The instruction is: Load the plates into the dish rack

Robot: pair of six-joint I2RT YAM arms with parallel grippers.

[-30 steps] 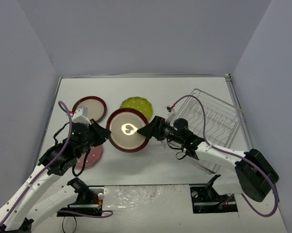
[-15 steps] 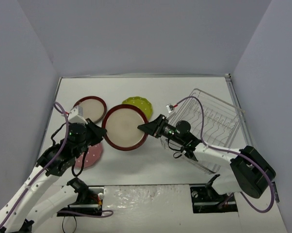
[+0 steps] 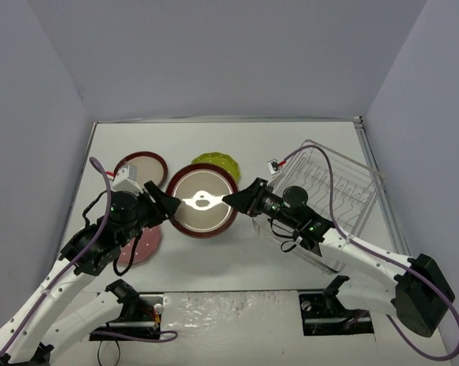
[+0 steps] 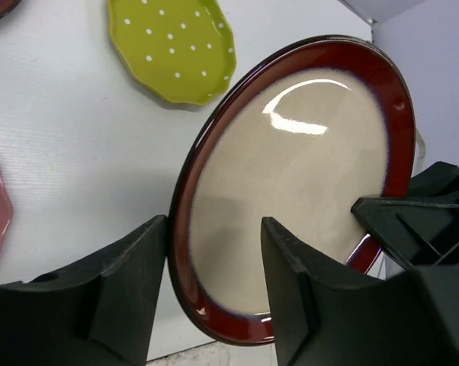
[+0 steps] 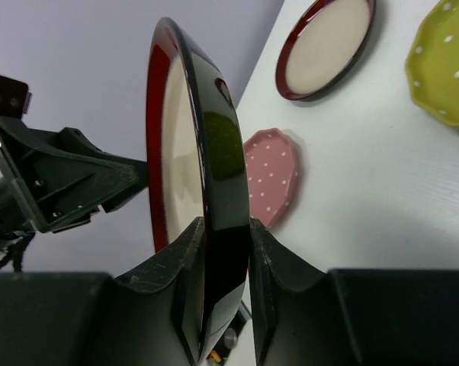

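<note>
centre plate (image 3: 203, 211): dark-red rim, beige middle | far-left plate (image 3: 140, 168): same | yellow-green plate (image 3: 216, 162): white dots | pink plate (image 3: 148, 245): white dots | dish rack (image 3: 344, 191): silver wire | counter (image 3: 290, 145): white

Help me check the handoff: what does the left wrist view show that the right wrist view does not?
Only the left wrist: the held plate face-on, seen past the open left gripper. Only the right wrist: that plate edge-on, its rim pinched by the right gripper. Both: the yellow-green plate and the pink plate, lying flat.
</note>
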